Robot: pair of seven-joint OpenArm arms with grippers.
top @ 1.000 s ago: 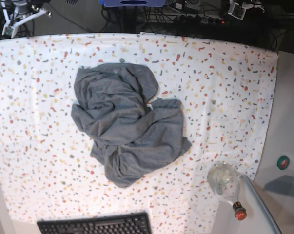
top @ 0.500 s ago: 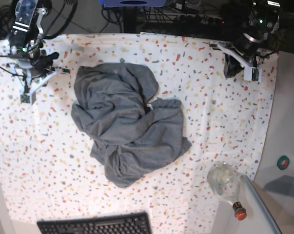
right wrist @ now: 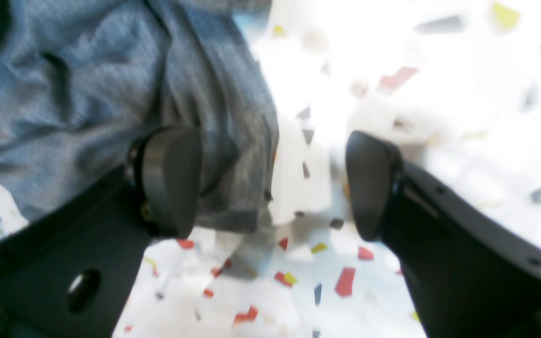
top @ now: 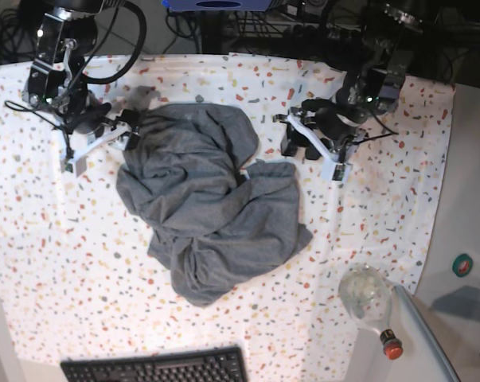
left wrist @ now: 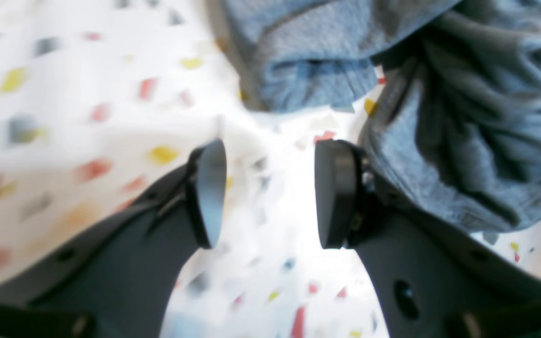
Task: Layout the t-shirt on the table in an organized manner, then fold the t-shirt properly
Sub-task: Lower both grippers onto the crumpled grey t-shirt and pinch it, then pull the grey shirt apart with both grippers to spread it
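T-shirt: the heather-grey t-shirt lies crumpled mid-surface on the flecked cloth surface, its long axis running from upper left to lower right in the base view.
My right fingers: spread apart, holding nothing; one pad sits over the shirt's edge, the other over bare cloth.
My left fingers: parted, empty, over bare cloth, with the shirt just beside and ahead.
Nearer arm: my judgement is the right, already straddling the hem.
Change: a second ago neither arm was over the surface; now both flank the upper part of the shirt.
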